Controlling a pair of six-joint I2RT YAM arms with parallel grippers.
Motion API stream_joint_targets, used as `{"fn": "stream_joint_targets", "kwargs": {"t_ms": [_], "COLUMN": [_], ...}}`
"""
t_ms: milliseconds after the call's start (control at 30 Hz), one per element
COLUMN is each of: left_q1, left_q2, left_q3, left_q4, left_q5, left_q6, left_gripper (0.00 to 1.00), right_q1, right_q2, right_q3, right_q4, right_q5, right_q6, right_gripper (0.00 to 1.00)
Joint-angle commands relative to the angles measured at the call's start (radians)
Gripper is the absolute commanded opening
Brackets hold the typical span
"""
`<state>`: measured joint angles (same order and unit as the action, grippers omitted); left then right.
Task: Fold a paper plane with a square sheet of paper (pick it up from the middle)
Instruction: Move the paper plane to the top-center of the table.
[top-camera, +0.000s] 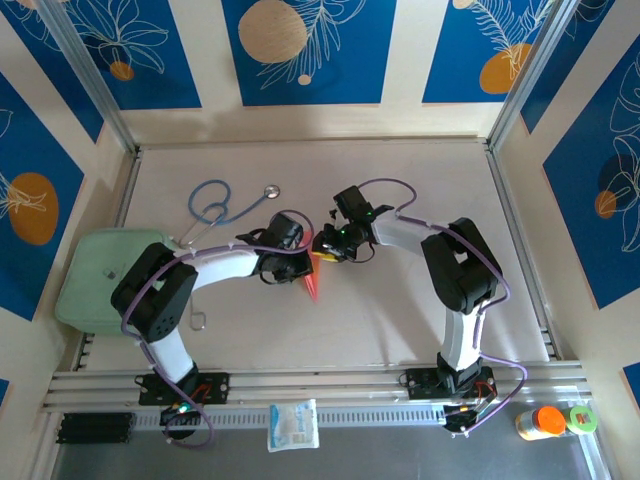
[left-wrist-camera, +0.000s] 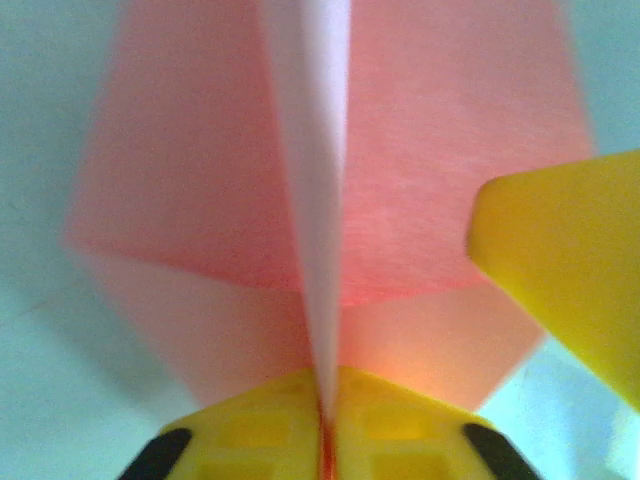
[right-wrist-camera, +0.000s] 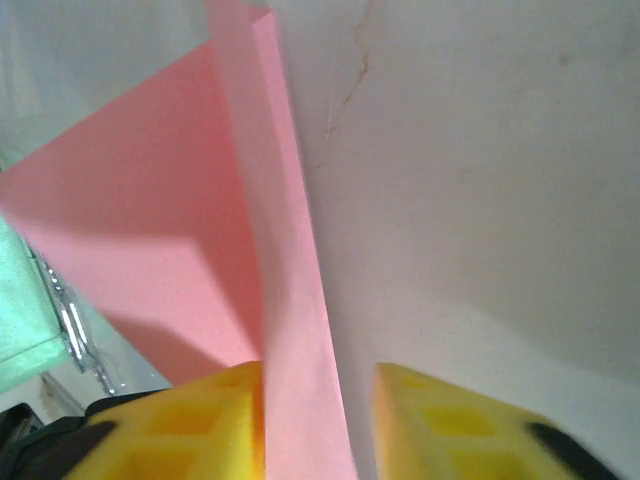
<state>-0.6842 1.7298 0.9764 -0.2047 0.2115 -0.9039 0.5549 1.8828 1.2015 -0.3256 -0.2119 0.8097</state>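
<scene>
Left gripper (left-wrist-camera: 325, 440) pinches thin salmon-pink paper sheet (left-wrist-camera: 430, 180) at its centre fold.
Right gripper (right-wrist-camera: 320, 420), at three o'clock, parted mid-fold; next likely needs regripping a wing.

Not one word, number or brand can be read anywhere. The white packet (top-camera: 293, 425), lying well in front of the left pincer (top-camera: 305, 268) and a little to its left, carries blue print, but the print is too small to make out.
</scene>
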Motion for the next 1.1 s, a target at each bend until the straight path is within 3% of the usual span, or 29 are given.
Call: {"fn": "stream_joint_targets", "kwargs": {"t_ms": [0,200,367,733,900,1067], "left_q1": [-0.004,0.005,0.004,0.002,-0.001,-0.005], "left_q2": [-0.002,-0.013,0.012,0.106,0.127,0.14], "left_q3": [0.047,0.145,0.234,0.285,0.274,0.268], "left_q4": [-0.1,-0.323,-0.509,-0.537,-0.528,-0.524], "left_q5": [-0.038,-0.113,-0.258,-0.295,-0.288,-0.281], "left_q6": [0.059,0.242,0.368,0.377,0.356,0.343], "left_gripper": [0.06,0.03,0.04,0.06,0.14,0.16], "right_q1": [-0.015,-0.064,-0.102,-0.113,-0.113,-0.113], "right_q2": [-0.1,-0.214,-0.273,-0.263,-0.249,-0.246], "right_q3": [-0.026,-0.112,-0.179,-0.191,-0.186,-0.186], "right_q4": [-0.029,-0.034,-0.006,0.007,0.013,0.013], "right_q5": [0.076,0.231,0.273,0.245,0.223,0.221], "right_q6": [-0.014,-0.018,0.006,0.034,0.036,0.04], "right_gripper": [0.43,0.57,0.6,0.6,0.6,0.6]}}
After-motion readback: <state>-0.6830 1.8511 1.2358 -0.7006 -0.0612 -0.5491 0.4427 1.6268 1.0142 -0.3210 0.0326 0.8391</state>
